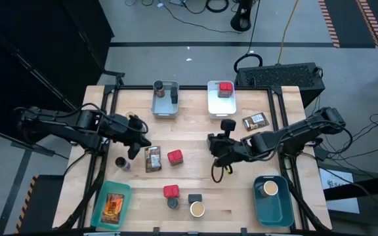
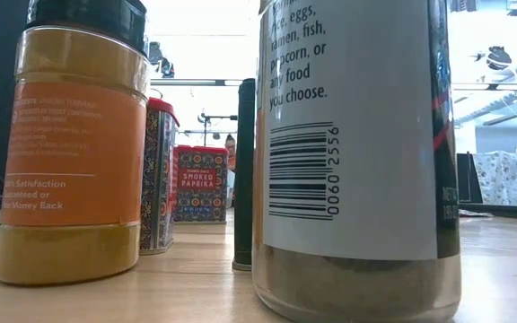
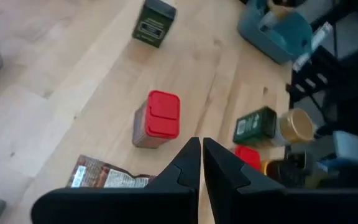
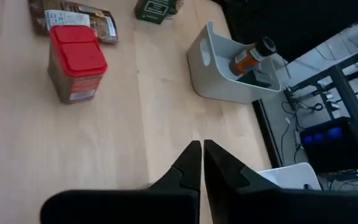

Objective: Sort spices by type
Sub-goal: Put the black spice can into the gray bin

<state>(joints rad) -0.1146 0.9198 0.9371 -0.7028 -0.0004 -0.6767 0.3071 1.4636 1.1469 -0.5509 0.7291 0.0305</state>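
- step in hand: sorting looks partly done and paused between picks. the left gripper hangs over the table's left middle with its fingers pressed together on nothing; the right gripper sits near the centre, also closed and empty.
- already binned: a red-lidded tin in the white bin, a dark jar in the grey bin, a printed packet in the light teal bin, a tan-topped jar in the dark teal bin.
- still loose: a red-lidded tin just beside a flat packet in the middle, a small jar to their left, another packet near the right arm, and a cluster at the front edge with a second red tin.
- next move, as i judge it: the right fingers must part, then come down over the packet near the right arm, which lies flat and close by.
- surface: a pale wooden table, black frame rails along its sides.
- room: grey floor with cables and a dark box behind the table.
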